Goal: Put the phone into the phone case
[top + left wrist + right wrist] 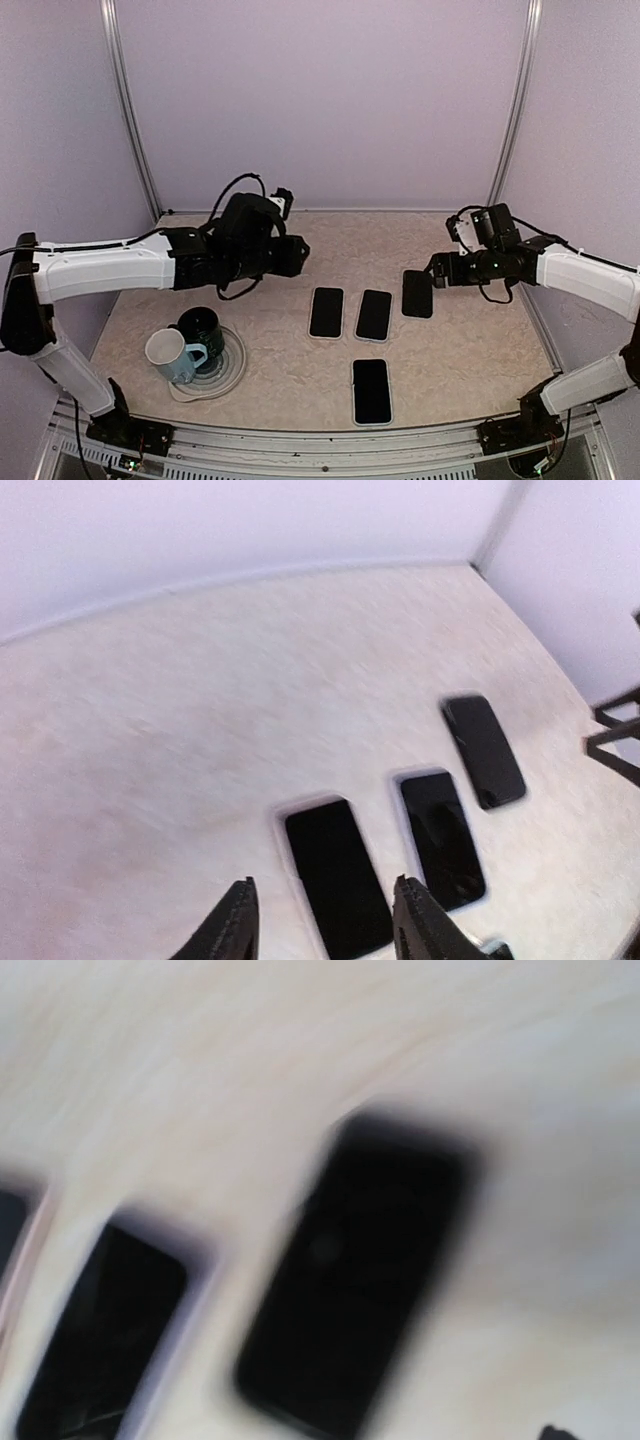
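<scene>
A bare black phone [417, 293] lies flat on the table at the right. It also shows in the left wrist view [484, 750] and, blurred, in the right wrist view [360, 1280]. Three dark slabs with pale case rims lie nearby: two side by side [326, 312] [373, 314] and one nearer the front [371, 391]. I cannot tell whether each holds a phone. My left gripper [300, 252] [325, 925] is open and empty, hovering behind the left slab [335, 890]. My right gripper [432, 272] hangs well above the table, to the right of the bare phone; its fingers barely show.
A pale blue mug [170, 355] and a dark mug [203, 328] stand on a round pale mat [232, 372] at the front left. Lilac walls and metal posts [515, 100] close in the back and sides.
</scene>
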`<state>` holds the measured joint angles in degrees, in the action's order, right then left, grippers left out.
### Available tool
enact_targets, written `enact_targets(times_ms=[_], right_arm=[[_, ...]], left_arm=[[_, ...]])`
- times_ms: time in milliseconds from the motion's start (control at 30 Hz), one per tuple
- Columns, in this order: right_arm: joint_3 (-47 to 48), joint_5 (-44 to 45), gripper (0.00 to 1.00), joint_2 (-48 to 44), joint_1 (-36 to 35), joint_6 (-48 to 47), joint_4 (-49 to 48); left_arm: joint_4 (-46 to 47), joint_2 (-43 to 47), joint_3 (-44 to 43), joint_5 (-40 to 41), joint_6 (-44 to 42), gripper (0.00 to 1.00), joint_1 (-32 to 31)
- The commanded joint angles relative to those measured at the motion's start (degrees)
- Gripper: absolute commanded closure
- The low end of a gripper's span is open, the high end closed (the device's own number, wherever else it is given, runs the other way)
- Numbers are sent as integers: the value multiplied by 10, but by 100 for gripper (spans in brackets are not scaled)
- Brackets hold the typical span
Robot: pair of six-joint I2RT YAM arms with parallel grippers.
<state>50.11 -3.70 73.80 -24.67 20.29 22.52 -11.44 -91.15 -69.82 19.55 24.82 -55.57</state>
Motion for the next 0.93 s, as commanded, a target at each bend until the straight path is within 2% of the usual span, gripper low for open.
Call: enact_targets(times_ms=[0, 133, 267, 333, 467, 600, 733, 900], right_arm=[[-10, -20, 4, -40, 130, -95, -82], [-53, -61, 1, -84, 229, -63, -144], [-113, -34, 1, -123, 241, -56, -219], [-145, -34, 1, -131, 241, -51, -275], [-206, -38, 1, -135, 241, -40, -358], [-247, -32, 1, -123, 241, -38, -422], [-269, -31, 1, -99, 241, -39, -463], [-276, -36, 1, -66, 241, -37, -485]], left_arm=[[-9, 117, 57, 121, -53, 44, 108], [-2, 230, 129, 154, -63, 21, 239], [51, 319, 235, 136, -94, 2, 357], [87, 334, 282, 71, -110, 1, 415], [103, 298, 307, 5, -46, 1, 506], [253, 280, 388, 28, -61, 1, 515], [391, 304, 469, 37, -79, 1, 515], [427, 320, 502, 37, -80, 1, 515]])
